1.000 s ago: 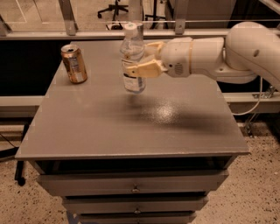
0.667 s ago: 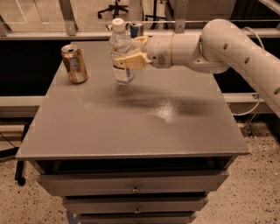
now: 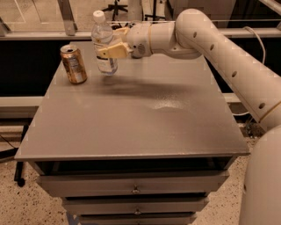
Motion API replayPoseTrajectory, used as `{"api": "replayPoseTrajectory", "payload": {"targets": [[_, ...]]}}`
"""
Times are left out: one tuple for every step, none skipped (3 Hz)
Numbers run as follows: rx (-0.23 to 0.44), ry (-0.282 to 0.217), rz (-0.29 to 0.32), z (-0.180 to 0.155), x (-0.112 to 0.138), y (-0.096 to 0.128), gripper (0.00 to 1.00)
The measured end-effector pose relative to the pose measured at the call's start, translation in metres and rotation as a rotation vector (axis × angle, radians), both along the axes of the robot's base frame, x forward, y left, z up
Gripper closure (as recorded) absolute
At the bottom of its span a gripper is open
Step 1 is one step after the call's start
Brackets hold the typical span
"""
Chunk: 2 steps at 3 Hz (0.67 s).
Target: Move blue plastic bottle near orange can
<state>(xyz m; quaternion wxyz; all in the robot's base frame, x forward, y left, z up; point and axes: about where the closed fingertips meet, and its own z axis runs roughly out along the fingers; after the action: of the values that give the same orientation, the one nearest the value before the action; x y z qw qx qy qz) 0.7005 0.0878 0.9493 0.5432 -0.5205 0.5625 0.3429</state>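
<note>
The blue plastic bottle (image 3: pixel 103 43), clear with a white cap, is upright in my gripper (image 3: pixel 113 46), whose tan fingers are shut around its middle. It hangs just above the grey table (image 3: pixel 131 118) at the far left. The orange can (image 3: pixel 73 64) stands upright on the table just left of the bottle, a small gap between them. My white arm reaches in from the right.
The table is a grey cabinet top with drawers (image 3: pixel 134 186) below its front edge. A rail and glass wall (image 3: pixel 44 30) run behind the table. Chair legs (image 3: pixel 115 6) show at the far back.
My gripper has carried the bottle leftward and toward the far side of the table, closer to the orange can. The can has not moved.
</note>
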Motion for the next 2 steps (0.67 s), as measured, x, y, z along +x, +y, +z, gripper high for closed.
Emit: {"api": "replayPoseTrajectory", "payload": {"targets": [[0.01, 0.012, 0.035, -0.006, 0.012, 0.024, 1.0], [0.009, 0.038, 0.057, -0.012, 0.017, 0.038, 1.0]]}}
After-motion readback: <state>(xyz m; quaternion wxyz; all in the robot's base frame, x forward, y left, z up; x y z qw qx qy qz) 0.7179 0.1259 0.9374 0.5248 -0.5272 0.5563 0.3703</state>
